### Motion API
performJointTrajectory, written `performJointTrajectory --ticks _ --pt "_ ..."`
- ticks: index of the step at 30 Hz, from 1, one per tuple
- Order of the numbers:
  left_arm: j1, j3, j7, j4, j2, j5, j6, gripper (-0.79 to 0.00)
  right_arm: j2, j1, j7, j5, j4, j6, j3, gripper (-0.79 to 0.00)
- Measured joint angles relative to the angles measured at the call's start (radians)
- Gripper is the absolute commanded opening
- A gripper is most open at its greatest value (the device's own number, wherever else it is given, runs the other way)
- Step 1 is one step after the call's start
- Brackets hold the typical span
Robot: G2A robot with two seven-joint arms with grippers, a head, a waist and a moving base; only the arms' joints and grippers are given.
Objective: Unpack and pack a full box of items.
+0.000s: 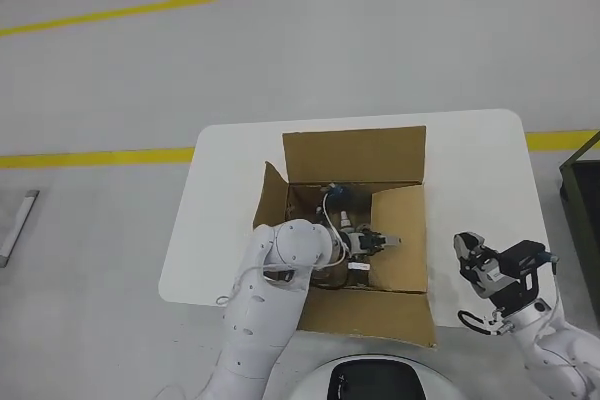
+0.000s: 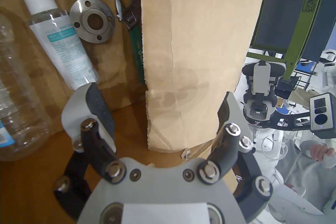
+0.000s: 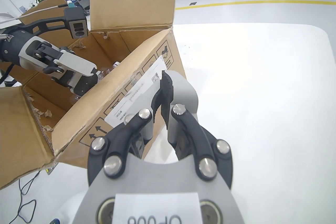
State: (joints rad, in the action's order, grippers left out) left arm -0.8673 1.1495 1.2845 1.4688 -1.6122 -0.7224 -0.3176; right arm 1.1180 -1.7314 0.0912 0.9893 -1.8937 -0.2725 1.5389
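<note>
four things lie on the floor of the box (image 1: 355, 155) below me: a spray bottle (image 2: 56, 33), a round metal flange (image 2: 92, 20) touching its side, a green-handled wrench (image 2: 132, 25) and a big clear plastic bottle (image 2: 15, 93). my left gripper (image 2: 158, 93) is inside the box, spread wide and grasping nothing. a cardboard flap (image 2: 199, 38) runs straight up between its fingers, and i cannot tell whether either pad touches it.

that flap is my main worry. if i clench now, i would likely pinch cardboard instead of an item, then bend or tear it, or drag the whole box across the counter (image 1: 480, 170) when i lift. the wrench handle disappears under the flap's edge, so reaching for it means pushing against the card, and i could not see how my pads close on it. the flange lies flat and looks hard to get a pad under; a scrape could shove it into the spray bottle. both bottles lie on their sides and would probably roll away from a glancing touch.

my right gripper (image 3: 165, 80) is clenched on nothing, out over the counter just beside the box's outer wall. the box is not held there, so i judge any snag on the flap would shift it.
</note>
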Motion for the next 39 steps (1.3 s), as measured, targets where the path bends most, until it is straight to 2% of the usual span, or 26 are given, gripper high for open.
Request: performJointTrajectory --ticks 6,15,27,28,30,32,33,34,39 --pt "0.014 -0.01 0.018 -0.046 0.003 0.053 -0.001 0.0 0.005 0.026 -0.016 0.01 0.021 -0.003 -0.034 -0.785" --pt "0.03 0.013 0.079 -0.085 0.008 0.227 -0.046 0.0 0.011 0.052 -0.033 0.022 0.039 -0.004 -0.066 -0.785" --pt "0.059 0.037 0.12 -0.041 0.021 0.408 -0.08 0.0 0.013 0.041 -0.022 0.013 0.018 0.007 -0.04 -0.785" --pt "0.063 0.037 0.121 -0.032 0.022 0.423 -0.083 0.0 0.014 0.035 -0.017 0.009 0.011 0.013 -0.032 -0.739" --pt "0.072 0.034 0.12 -0.007 0.023 0.453 -0.085 0.0 0.014 0.015 -0.008 -0.008 -0.007 0.029 -0.006 -0.542" --pt "0.081 0.025 0.12 0.016 0.023 0.476 -0.087 0.0 0.014 -0.007 -0.002 -0.045 -0.025 0.037 0.024 -0.268" --pt "0.087 0.017 0.119 0.032 0.023 0.492 -0.09 0.0 0.014 -0.023 -0.002 -0.086 -0.037 0.033 0.048 -0.182" --pt "0.093 0.008 0.117 0.044 0.022 0.505 -0.093 0.0 0.013 -0.035 -0.003 -0.118 -0.046 0.026 0.069 0.0" --pt "0.12 -0.07 0.102 0.087 0.014 0.564 -0.093 0.0 0.011 -0.108 -0.015 -0.315 -0.09 -0.028 0.2 0.0"
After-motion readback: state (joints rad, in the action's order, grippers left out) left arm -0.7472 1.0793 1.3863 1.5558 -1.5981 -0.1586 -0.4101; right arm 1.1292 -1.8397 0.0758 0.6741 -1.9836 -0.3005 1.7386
